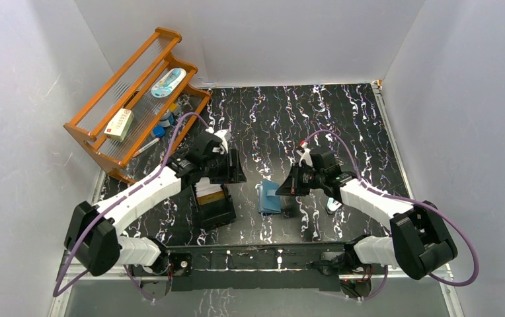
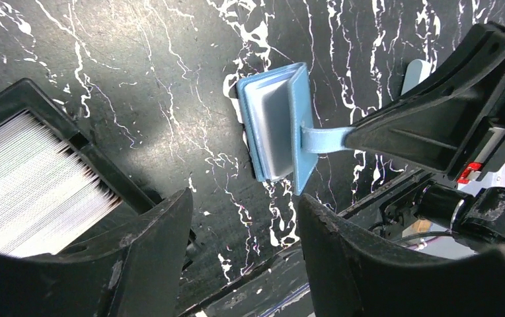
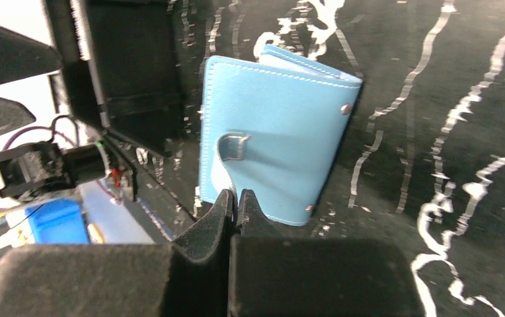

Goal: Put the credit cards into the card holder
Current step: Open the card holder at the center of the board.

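Black box (image 1: 213,210) at left holds the cards (image 2: 32,178). Left pincer (image 2: 243,218) open, above the surface (image 1: 342,119) beside it. Teal wallet (image 3: 270,125) mid-surface, part-open. Right pincer (image 3: 236,198) clamped on its strap (image 2: 322,140).

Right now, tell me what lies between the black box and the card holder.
Nothing but bare marbled tabletop separates the black box from the card holder; the left wrist view shows that stretch best.
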Action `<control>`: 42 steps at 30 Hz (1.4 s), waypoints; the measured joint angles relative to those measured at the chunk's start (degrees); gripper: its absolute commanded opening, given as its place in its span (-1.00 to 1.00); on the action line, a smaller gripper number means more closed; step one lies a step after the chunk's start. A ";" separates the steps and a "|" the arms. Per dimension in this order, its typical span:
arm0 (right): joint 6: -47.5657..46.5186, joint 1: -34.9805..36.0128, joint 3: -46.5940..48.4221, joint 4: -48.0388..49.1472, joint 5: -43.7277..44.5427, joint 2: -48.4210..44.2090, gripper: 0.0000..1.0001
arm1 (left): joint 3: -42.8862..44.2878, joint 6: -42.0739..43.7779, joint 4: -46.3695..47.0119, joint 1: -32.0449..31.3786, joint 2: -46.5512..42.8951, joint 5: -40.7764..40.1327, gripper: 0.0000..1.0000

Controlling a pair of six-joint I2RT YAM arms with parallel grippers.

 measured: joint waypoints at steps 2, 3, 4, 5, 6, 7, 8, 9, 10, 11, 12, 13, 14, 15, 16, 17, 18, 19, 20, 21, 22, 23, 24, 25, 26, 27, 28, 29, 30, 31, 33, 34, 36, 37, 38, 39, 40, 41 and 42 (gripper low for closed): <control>-1.40 -0.96 -0.02 -1.79 2.23 0.02 -0.94 | 0.28 -0.02 0.37 -0.17 1.88 0.63 0.13; -2.08 -1.42 -0.07 -2.43 3.26 0.02 -0.93 | 0.37 -0.02 0.37 -0.31 2.67 0.81 0.13; -2.51 -1.79 -0.07 -2.86 3.96 0.02 -0.93 | 0.42 -0.04 0.37 -0.44 3.32 0.85 0.13; -3.15 -2.25 -0.07 -3.32 4.81 0.02 -0.93 | 0.57 -0.02 0.37 -0.63 3.89 0.87 0.12; -3.72 -2.67 -0.07 -3.78 5.70 0.09 -0.93 | 0.87 -0.04 0.33 -0.92 4.42 0.92 0.11; -4.33 -3.10 -0.07 -4.31 6.56 0.15 -0.93 | 1.20 -0.04 0.37 -1.20 4.87 0.98 0.11; -4.90 -3.41 -0.07 -4.76 7.23 0.22 -0.93 | 1.66 -0.04 0.39 -1.49 5.27 1.05 0.10; -5.51 -3.85 -0.07 -5.46 7.93 0.31 -0.93 | 2.05 -0.02 0.39 -1.75 5.62 1.07 0.10; -6.08 -4.24 -0.07 -6.03 8.59 0.33 -0.93 | 2.58 -0.04 0.39 -2.01 5.95 1.11 0.10; -6.54 -4.66 -0.07 -6.47 8.96 0.33 -0.92 | 3.10 -0.04 0.44 -2.19 6.36 1.18 0.10; -6.84 -5.25 -0.09 -6.78 9.18 0.33 -0.92 | 3.56 -0.04 0.72 -2.43 6.82 1.25 0.10; -7.17 -5.92 -0.13 -6.91 9.20 0.33 -0.92 | 3.89 -0.09 0.94 -2.56 7.23 1.29 0.10; -7.43 -6.56 -0.15 -6.95 9.11 0.33 -0.94 | 4.07 -0.28 1.14 -2.69 7.61 1.40 0.10; -7.61 -7.04 -0.15 -6.93 8.83 0.35 -0.96 | 4.20 -0.50 1.27 -2.78 7.98 1.60 0.10; -7.65 -7.37 -0.15 -6.88 8.44 0.37 -0.99 | 4.31 -0.76 1.27 -2.82 8.26 1.79 0.10; -7.63 -7.61 -0.11 -6.80 7.87 0.48 -1.00 | 4.37 -1.05 1.25 -2.82 8.50 1.90 0.10; -7.54 -7.67 0.04 -6.69 6.99 0.76 -1.00 | 4.50 -1.33 1.20 -2.84 8.57 1.84 0.11; -7.28 -7.54 0.35 -6.62 6.08 1.25 -1.00 | 4.72 -1.55 1.01 -2.84 8.59 1.62 0.14; -6.91 -7.21 0.81 -6.60 5.31 1.77 -1.00 | 5.09 -1.60 0.66 -2.84 8.57 1.14 0.18; -6.49 -6.58 1.46 -6.64 4.81 2.34 -1.00 | 5.73 -1.70 0.04 -2.84 8.57 0.42 0.24; -6.21 -5.68 2.36 -6.73 4.50 2.82 -1.00 | 6.54 -1.73 -0.68 -2.84 8.57 -0.28 0.25; -5.95 -4.55 3.34 -6.78 4.31 3.17 -1.00 | 7.41 -1.62 -1.38 -2.84 8.50 -1.09 0.26; -5.49 -3.28 4.44 -6.80 4.15 3.28 -1.00 | 8.31 -1.49 -2.08 -2.82 8.39 -1.75 0.26; -5.09 -2.38 5.16 -6.75 4.00 3.26 -1.00 | 9.03 -1.40 -2.58 -2.75 8.22 -2.49 0.26; -4.46 -1.18 6.14 -6.64 3.72 3.06 -1.00 | 9.38 -1.29 -2.89 -2.67 8.02 -2.80 0.26; -3.65 -0.31 6.80 -6.36 3.28 2.86 -1.00 | 9.60 -1.27 -3.23 -2.43 7.72 -3.21 0.25; -3.08 0.24 7.19 -6.01 2.71 2.60 -1.00 | 9.62 -1.27 -3.72 -2.23 7.34 -3.61 0.24; -2.23 0.61 7.50 -5.44 1.95 2.25 -1.00 | 9.60 -1.29 -4.37 -2.01 6.99 -3.78 0.24; -1.42 0.74 7.54 -4.63 1.01 1.86 -1.00 | 9.57 -1.33 -4.83 -1.86 6.69 -3.87 0.23; -0.42 0.74 7.54 -3.91 0.15 1.51 -1.00 | 9.57 -1.38 -5.27 -1.73 6.47 -3.98 0.22; 1.09 0.68 7.52 -2.19 -1.36 1.16 -1.00 | 9.57 -1.44 -5.68 -1.60 6.16 -4.04 0.20; 1.51 0.63 7.45 -1.33 -1.92 1.09 -1.00 | 9.55 -1.46 -5.86 -1.53 6.10 -4.11 0.18; 1.99 0.31 7.02 -0.09 -2.56 1.09 -0.98 | 9.53 -1.42 -6.12 -1.49 6.10 -4.17 0.16; 2.08 -0.13 6.38 0.55 -2.78 1.09 -0.96 | 9.42 -1.31 -6.23 -1.49 6.10 -4.15 0.16; 2.08 -0.79 5.38 1.25 -2.93 1.09 -0.94 | 9.31 -1.07 -6.29 -1.49 6.10 -3.91 0.16; 1.99 -1.62 4.11 1.88 -3.10 1.09 -0.91 | 9.22 -0.81 -6.27 -1.46 6.19 -3.41 0.16; 1.79 -2.49 3.06 2.03 -3.26 1.11 -0.89 | 9.22 -0.44 -6.25 -1.46 6.45 -2.58 0.15; 1.42 -3.69 1.79 2.19 -3.58 1.22 -0.88 | 9.22 -0.07 -6.03 -1.44 6.91 -1.62 0.17; 0.90 -5.16 0.63 2.40 -4.42 1.55 -0.86 | 9.25 0.28 -5.81 -1.44 7.56 -0.74 0.18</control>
